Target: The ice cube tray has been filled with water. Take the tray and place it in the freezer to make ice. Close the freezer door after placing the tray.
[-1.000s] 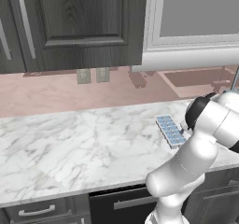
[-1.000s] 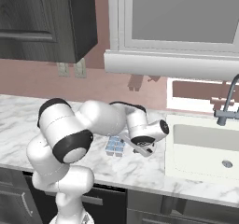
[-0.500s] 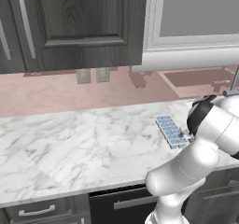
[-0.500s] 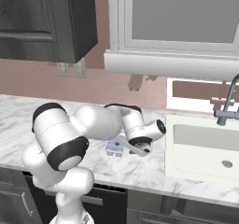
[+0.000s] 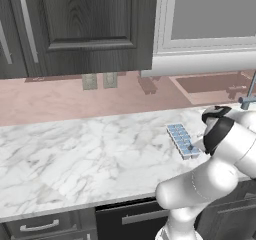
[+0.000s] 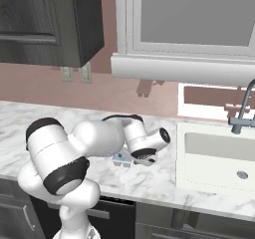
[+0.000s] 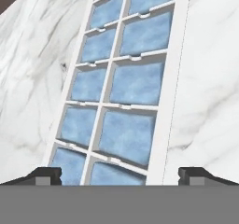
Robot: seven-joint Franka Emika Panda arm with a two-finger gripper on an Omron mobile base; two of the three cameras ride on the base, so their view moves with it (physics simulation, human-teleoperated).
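Hand lowered over the tray, jaws now spread wide

Your hand (image 7: 119,174) has dropped close since a second ago, released and straddling the ice cube tray (image 7: 126,87), which lies flat on the marble surface (image 5: 75,159); the grasp comes next. Sink (image 6: 219,158) at 3 o'clock, bare surface toward 9.

A rendered kitchen: a marble counter (image 5: 75,159) with dark wood cabinets (image 5: 75,29) above it, a white sink (image 6: 219,156) and tap (image 6: 241,113) set into it, a window (image 6: 194,14) above the sink
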